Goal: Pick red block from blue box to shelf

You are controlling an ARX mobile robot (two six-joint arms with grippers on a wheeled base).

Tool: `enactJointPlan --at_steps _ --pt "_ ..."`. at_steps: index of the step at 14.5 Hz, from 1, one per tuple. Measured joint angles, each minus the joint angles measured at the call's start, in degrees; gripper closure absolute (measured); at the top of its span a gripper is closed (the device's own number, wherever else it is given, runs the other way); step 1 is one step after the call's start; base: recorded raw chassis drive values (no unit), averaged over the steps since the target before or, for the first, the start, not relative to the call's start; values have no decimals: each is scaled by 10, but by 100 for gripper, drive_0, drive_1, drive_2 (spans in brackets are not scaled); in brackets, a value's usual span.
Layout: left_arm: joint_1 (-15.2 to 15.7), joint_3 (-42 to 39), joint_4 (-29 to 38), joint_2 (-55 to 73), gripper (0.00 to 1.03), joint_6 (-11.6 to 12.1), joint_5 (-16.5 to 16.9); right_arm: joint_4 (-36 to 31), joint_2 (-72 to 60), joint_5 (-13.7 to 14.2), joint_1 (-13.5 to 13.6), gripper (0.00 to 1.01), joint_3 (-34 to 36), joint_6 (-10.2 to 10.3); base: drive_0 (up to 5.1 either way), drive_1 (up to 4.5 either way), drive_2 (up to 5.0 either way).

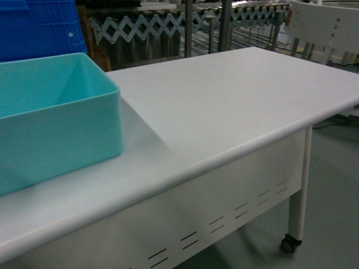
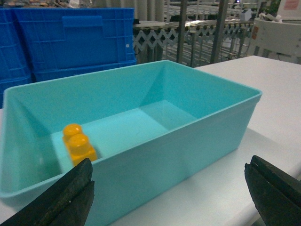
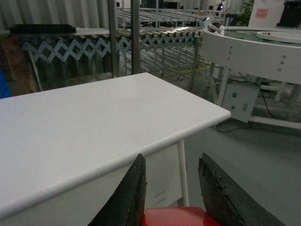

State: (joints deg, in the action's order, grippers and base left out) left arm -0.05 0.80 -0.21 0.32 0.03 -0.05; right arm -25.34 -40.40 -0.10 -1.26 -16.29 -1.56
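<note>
While the red block sits between our right fingers, the blue box keeps only an orange-yellow piece.

We hold the block low, in front of the white bench, pinched on both sides. Our left gripper is wide open with nothing in it, just before the box. The dark blue crates stand behind the box; the bench lies between us and them.
</note>
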Motion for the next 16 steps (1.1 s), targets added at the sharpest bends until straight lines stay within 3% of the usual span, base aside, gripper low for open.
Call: enactJointPlan --at_steps 16 --pt "0 0 0 0 5 0 0 0 0 0 0 73 0 0 -159 -159 -159"
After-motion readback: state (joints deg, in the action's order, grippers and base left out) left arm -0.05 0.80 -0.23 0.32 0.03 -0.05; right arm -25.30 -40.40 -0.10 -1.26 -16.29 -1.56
